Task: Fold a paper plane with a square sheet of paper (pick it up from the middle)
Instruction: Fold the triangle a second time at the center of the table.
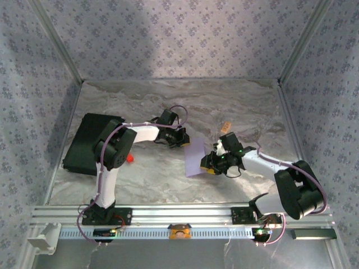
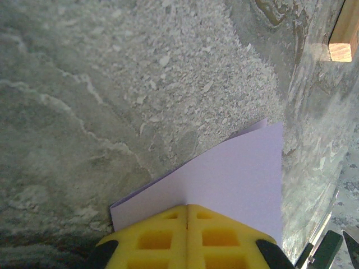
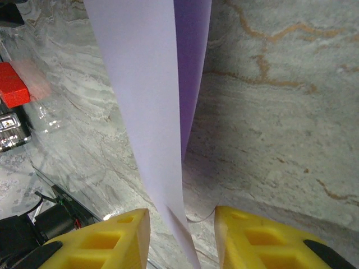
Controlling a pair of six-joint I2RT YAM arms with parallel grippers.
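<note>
At centre: left tool (image 2: 187,210) pinches sheet (image 2: 235,179); right tool (image 3: 182,217), low, straddles it.

One sheet (image 1: 195,157), one black pad (image 1: 90,143), one red object (image 1: 130,158), one tan block (image 1: 225,126), two grippers: left gripper (image 1: 183,141), right gripper (image 1: 210,163).

Middle of the grey marbled bench (image 1: 157,112), the folded sheet of thin pale lavender paper (image 1: 195,157) lies between the two grippers. The left gripper (image 1: 180,139) is at its far left corner, fingers (image 2: 162,238) pressed together over the edge. The right gripper (image 1: 212,163) is at its right side, the paper's edge standing between parted fingers (image 3: 112,241). A black rectangular pad (image 1: 90,143) sits far left, a small red object (image 1: 130,158) between pad and sheet, and a small tan wooden block (image 1: 226,126) behind the sheet.
</note>
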